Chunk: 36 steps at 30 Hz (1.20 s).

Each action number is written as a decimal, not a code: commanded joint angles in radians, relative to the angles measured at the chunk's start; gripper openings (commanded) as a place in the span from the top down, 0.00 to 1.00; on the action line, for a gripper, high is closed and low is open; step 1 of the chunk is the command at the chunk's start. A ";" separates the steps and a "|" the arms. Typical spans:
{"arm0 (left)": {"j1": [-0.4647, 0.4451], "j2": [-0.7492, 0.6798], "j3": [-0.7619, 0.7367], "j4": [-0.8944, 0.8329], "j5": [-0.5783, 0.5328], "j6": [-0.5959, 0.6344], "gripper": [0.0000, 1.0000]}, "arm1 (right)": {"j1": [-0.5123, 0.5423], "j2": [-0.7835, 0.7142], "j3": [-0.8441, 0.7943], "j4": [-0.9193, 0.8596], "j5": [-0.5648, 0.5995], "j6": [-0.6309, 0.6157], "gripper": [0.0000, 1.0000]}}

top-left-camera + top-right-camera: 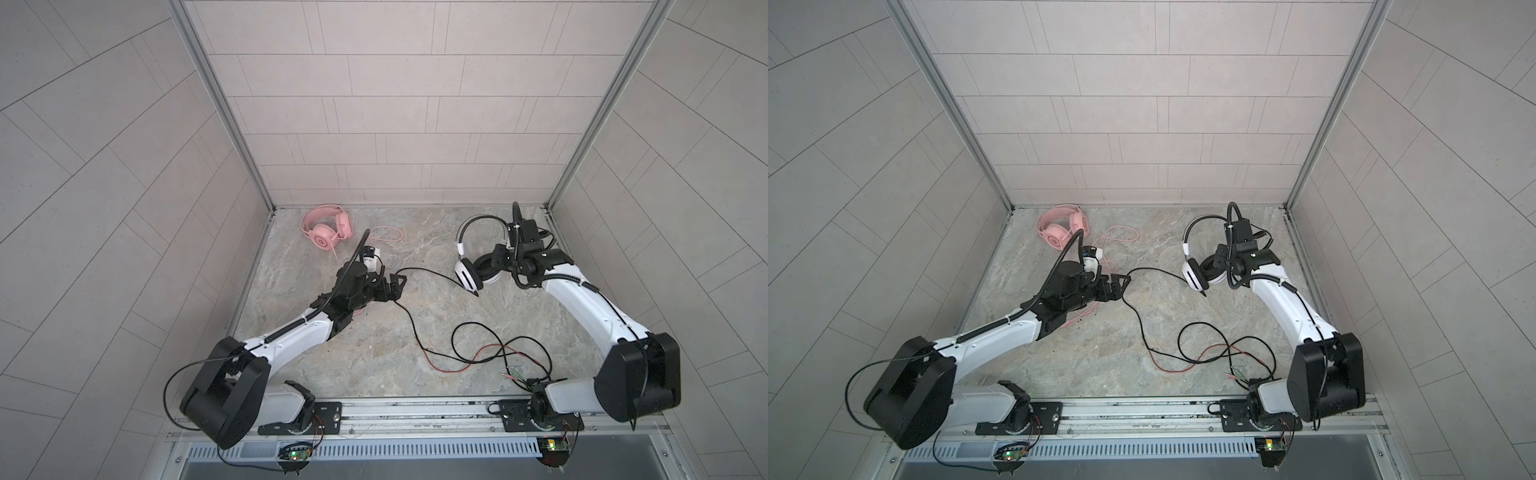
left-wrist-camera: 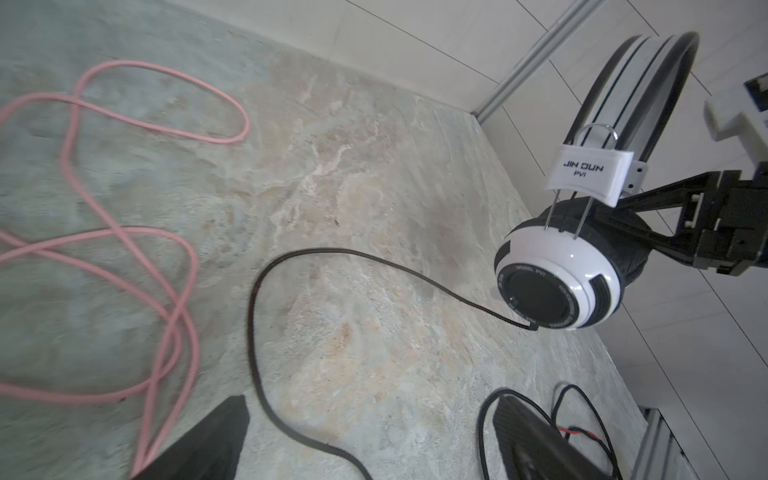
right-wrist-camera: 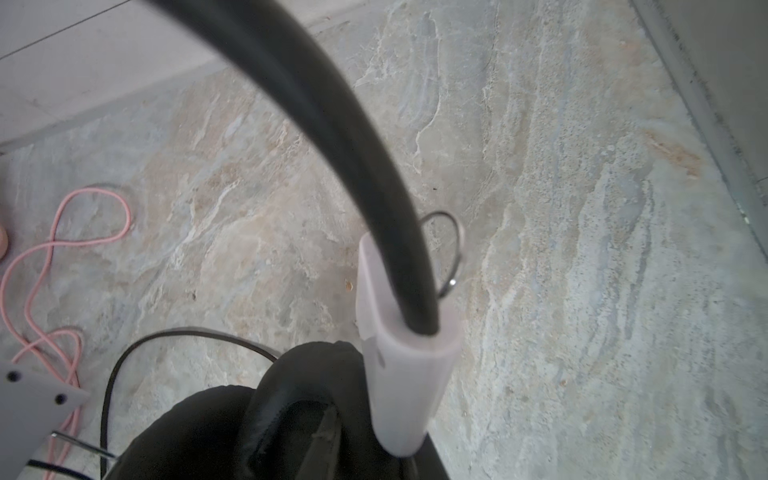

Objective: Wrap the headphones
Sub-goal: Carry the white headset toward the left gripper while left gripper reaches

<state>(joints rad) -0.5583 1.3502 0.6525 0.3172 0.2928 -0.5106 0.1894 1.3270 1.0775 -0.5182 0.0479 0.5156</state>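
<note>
L: my left gripper (image 1: 398, 287) gapes wide, holding nothing, black cable (image 1: 415, 328) between its fingers | R: my right gripper (image 1: 490, 262) clamps white-and-black headset (image 1: 467, 274), right of centre | pink headset (image 1: 326, 230) centre-left, untouched

Stone-look table (image 1: 374, 357) boxed in by pale tiled walls (image 1: 395, 104).
Metal posts (image 1: 226, 112) stand at the two back corners; along the table's near edge runs a metal rail (image 1: 415, 409), then a slotted grille (image 1: 415, 449) with two small green-lit boards (image 1: 294, 455) beside it.
</note>
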 commanded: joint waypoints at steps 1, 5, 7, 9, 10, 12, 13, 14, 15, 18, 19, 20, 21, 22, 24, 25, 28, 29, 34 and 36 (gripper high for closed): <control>-0.047 0.076 0.041 0.081 0.061 -0.005 0.01 | 0.075 -0.090 -0.053 0.029 0.139 0.031 0.87; -0.076 0.164 0.038 0.201 0.102 -0.091 0.00 | 0.202 -0.137 -0.106 0.039 0.280 0.077 0.89; -0.082 0.183 0.031 0.242 0.108 -0.127 0.00 | 0.241 -0.135 -0.116 0.044 0.305 0.096 0.89; -0.090 0.187 0.018 0.283 0.103 -0.143 0.00 | 0.268 -0.110 -0.122 0.055 0.309 0.106 0.89; -0.098 0.185 0.014 0.289 0.091 -0.143 0.00 | 0.282 -0.092 -0.119 0.052 0.317 0.112 0.89; -0.108 0.174 0.010 0.282 0.058 -0.135 0.00 | 0.320 -0.064 -0.107 0.044 0.359 0.123 0.89; -0.112 0.166 0.006 0.277 0.037 -0.131 0.00 | 0.346 -0.051 -0.103 0.039 0.390 0.131 0.89; -0.115 0.159 0.001 0.279 0.020 -0.130 0.00 | 0.368 -0.038 -0.099 0.040 0.415 0.134 0.90; -0.117 0.153 -0.003 0.283 0.011 -0.131 0.00 | 0.380 -0.025 -0.095 0.040 0.425 0.136 0.90; -0.131 0.129 -0.013 0.282 -0.023 -0.134 0.00 | 0.405 0.026 -0.066 0.025 0.424 0.149 0.90; -0.140 0.124 -0.011 0.272 -0.040 -0.126 0.00 | 0.418 0.039 -0.054 0.014 0.430 0.158 0.90; -0.147 0.120 -0.007 0.255 -0.057 -0.113 0.00 | 0.435 0.047 -0.046 0.011 0.441 0.162 0.90; -0.155 0.119 0.001 0.232 -0.075 -0.099 0.01 | 0.451 0.053 -0.039 0.009 0.451 0.162 0.89; -0.158 0.119 0.007 0.212 -0.095 -0.089 0.01 | 0.463 0.059 -0.031 0.003 0.460 0.160 0.89; -0.159 0.115 0.014 0.177 -0.127 -0.074 0.04 | 0.488 0.075 -0.005 -0.020 0.484 0.149 0.89; -0.159 0.110 0.012 0.167 -0.142 -0.070 0.07 | 0.494 0.081 0.002 -0.025 0.485 0.140 0.89; -0.158 0.073 0.007 0.124 -0.207 -0.048 0.07 | 0.504 0.094 0.023 -0.045 0.473 0.106 0.89; -0.159 0.054 0.004 0.111 -0.229 -0.033 0.07 | 0.507 0.097 0.031 -0.056 0.470 0.092 0.89; -0.154 -0.051 -0.033 0.092 -0.310 0.003 0.07 | 0.527 0.125 0.090 -0.118 0.445 -0.010 0.92; -0.156 -0.097 -0.028 0.059 -0.312 0.016 0.07 | 0.551 0.150 0.131 -0.164 0.458 -0.051 0.92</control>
<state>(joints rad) -0.7139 1.3079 0.6342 0.4084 0.0326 -0.5377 0.7113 1.4612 1.1488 -0.6201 0.4767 0.5308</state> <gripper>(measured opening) 0.926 0.097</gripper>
